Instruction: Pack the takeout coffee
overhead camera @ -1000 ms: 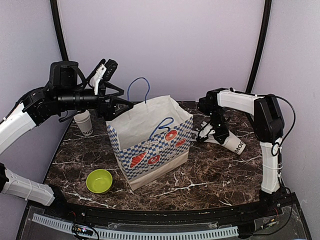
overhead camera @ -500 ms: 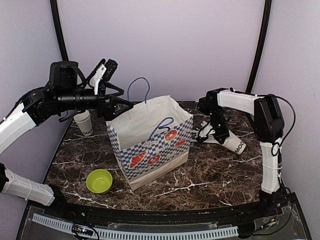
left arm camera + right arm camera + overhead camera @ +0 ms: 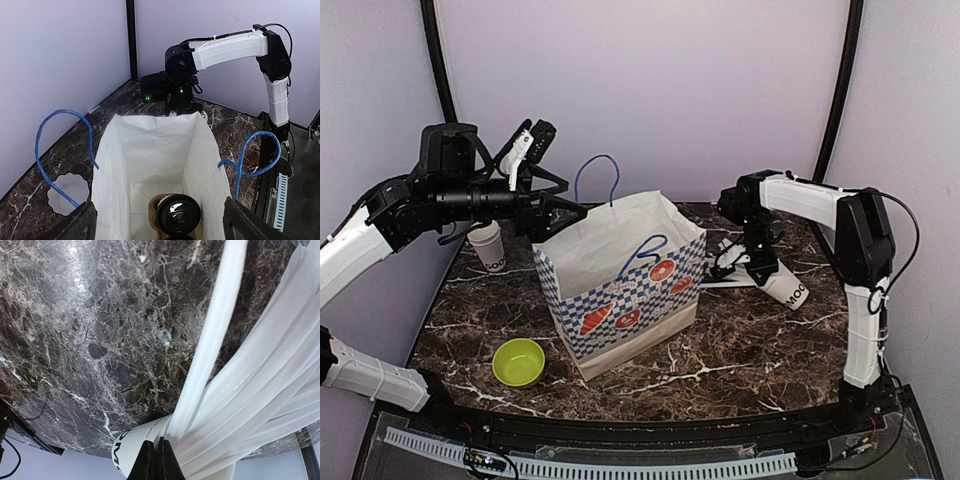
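Backdrop: lilac walls around a dark veined marble counter (image 3: pixel 740 340).
Coffee: two cups with round black plastic lids stand in a brown cardboard holder at the bottom of the bag. A white lettered cup (image 3: pixel 490 247) is upright at the counter's far left, its top hidden behind my left arm (image 3: pixel 440 200).
Bag: white paper bag with blue checks and blue cord handles (image 3: pixel 620 290), mid-counter, mouth open.
Left pincer (image 3: pixel 562 207): jaws spread wide, straddling the bag's rim; whether they touch it I cannot tell.
Right pincer (image 3: pixel 154 460): tips pressed together, seemingly pinching one long white straw (image 3: pixel 215 325) from the tipped white cup of straws (image 3: pixel 787 288).
Doing it well: I judge a slow pull along the straw's length best, so bundle and cup don't roll.
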Controlling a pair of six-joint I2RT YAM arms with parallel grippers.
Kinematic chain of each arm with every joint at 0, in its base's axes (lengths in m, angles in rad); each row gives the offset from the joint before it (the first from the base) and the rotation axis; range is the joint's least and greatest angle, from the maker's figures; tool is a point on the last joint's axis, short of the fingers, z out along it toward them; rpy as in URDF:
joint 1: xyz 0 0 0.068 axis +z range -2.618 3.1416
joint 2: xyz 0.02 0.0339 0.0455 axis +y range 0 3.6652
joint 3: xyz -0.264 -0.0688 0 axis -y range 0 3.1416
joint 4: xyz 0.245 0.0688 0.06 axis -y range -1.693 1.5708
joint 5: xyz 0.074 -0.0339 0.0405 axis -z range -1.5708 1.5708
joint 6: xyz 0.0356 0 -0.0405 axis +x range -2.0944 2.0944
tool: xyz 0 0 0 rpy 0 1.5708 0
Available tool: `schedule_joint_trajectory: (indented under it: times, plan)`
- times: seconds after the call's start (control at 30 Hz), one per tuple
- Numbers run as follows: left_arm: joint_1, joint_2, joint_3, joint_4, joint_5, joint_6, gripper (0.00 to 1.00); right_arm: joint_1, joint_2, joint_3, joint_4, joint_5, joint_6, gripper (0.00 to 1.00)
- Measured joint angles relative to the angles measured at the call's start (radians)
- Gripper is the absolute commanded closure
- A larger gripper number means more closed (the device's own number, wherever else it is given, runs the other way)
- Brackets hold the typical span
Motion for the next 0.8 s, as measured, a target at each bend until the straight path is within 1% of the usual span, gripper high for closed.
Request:
schedule_joint_trajectory:
  times: [0.23,0.4,0.63,0.8]
  plan:
    - [0.0,0.0,-0.001,0.0,0.004,0.0,0.1,-0.009,-0.027,-0.01,0.009,-0.043,0.023,1.0]
    - [0.0,0.0,-0.001,0.0,0.005,0.0,0.1,-0.027,-0.068,-0.07,0.056,-0.061,0.037,1.0]
    - [0.0,0.0,0.0,0.0,0.011,-0.001,0.1,-0.066,-0.194,-0.182,0.161,-0.101,0.06,1.0]
    - [0.0,0.0,0.001,0.0,0.019,-0.002,0.11,-0.094,-0.314,-0.304,0.291,-0.139,0.086,1.0]
